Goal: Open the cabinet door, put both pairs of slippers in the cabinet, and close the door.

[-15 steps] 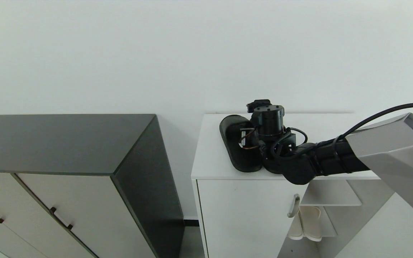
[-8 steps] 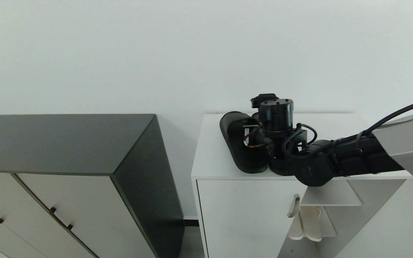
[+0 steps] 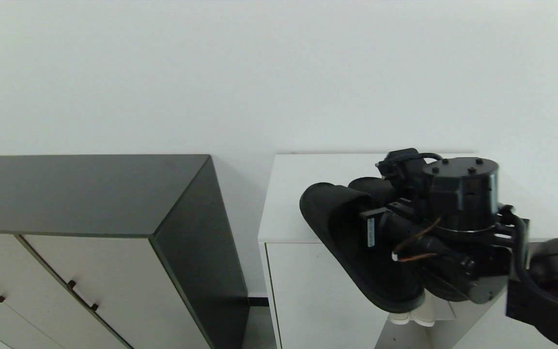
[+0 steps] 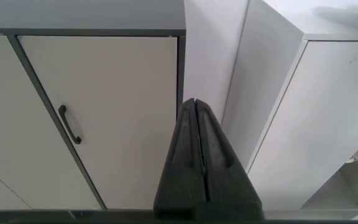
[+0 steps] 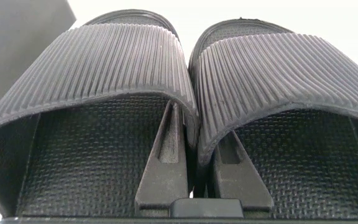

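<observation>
A pair of black slippers [image 3: 356,242] hangs in the air in front of the white cabinet [image 3: 303,208], lifted off its top. My right gripper [image 3: 385,225] is shut on the pair. In the right wrist view its fingers [image 5: 166,155] reach under the ribbed straps and pinch the two slippers [image 5: 185,87] together by their inner edges. The toes of a white pair [image 3: 412,317] peek out below the black soles, inside the cabinet's open right side. My left gripper [image 4: 197,109] is shut on nothing, low in front of the gap between the two cabinets.
A dark-topped cabinet [image 3: 90,194] with pale doors and black handles [image 3: 83,295] stands to the left of the white one, with a narrow gap between them. In the left wrist view its door [image 4: 117,93] faces me, beside the white cabinet's side [image 4: 316,124].
My right arm has lifted the black slippers off the white cabinet's top and drawn them toward me. The camera has not moved.
</observation>
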You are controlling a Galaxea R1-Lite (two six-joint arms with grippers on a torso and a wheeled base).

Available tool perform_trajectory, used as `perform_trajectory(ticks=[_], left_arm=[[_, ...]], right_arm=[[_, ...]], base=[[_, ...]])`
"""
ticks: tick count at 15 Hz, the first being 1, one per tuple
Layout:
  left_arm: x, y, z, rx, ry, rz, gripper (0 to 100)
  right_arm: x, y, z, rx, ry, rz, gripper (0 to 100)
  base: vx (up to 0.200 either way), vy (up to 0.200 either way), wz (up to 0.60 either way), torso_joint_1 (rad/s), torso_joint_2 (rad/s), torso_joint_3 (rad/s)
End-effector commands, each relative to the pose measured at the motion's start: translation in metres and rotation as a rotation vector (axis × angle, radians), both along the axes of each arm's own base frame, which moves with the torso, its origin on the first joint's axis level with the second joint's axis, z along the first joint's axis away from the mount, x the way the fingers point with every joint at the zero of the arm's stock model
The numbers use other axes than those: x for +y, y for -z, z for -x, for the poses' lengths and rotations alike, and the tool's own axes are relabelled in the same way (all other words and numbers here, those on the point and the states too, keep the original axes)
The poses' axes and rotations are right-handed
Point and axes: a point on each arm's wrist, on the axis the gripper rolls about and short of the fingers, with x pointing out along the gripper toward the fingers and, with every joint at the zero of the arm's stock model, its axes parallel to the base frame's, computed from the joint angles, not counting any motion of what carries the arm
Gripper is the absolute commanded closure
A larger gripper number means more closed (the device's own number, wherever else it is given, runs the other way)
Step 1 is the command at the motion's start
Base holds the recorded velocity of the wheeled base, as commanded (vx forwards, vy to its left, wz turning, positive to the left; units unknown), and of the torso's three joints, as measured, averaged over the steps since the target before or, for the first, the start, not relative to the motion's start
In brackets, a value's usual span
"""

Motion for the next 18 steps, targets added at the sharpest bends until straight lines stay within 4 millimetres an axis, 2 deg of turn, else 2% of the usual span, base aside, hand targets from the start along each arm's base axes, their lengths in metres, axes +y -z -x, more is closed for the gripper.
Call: perform_trajectory(ticks=[1,8,18], left_arm=[[0.000,0.000,0.000,0.000,0.000,-0.001,100],[0.000,0.000,0.000,0.000,0.000,0.002,100],[0.000,0.000,0.000,0.000,0.000,0.003,100]], right_arm=[[-0.021,-0.010,0.025,-0.018,-0.042,-0.029,100],[-0.019,-0.002,0.026,0.002,-0.050,-0.006,100],[-0.019,0.001,0.026,0.010,-0.050,0.004,100]], base=[[0.000,0.000,0.00,0.000,0.00,0.000],[0.000,0.000,0.00,0.000,0.00,0.000],[-0.200,0.000,0.00,0.001,0.00,0.002]])
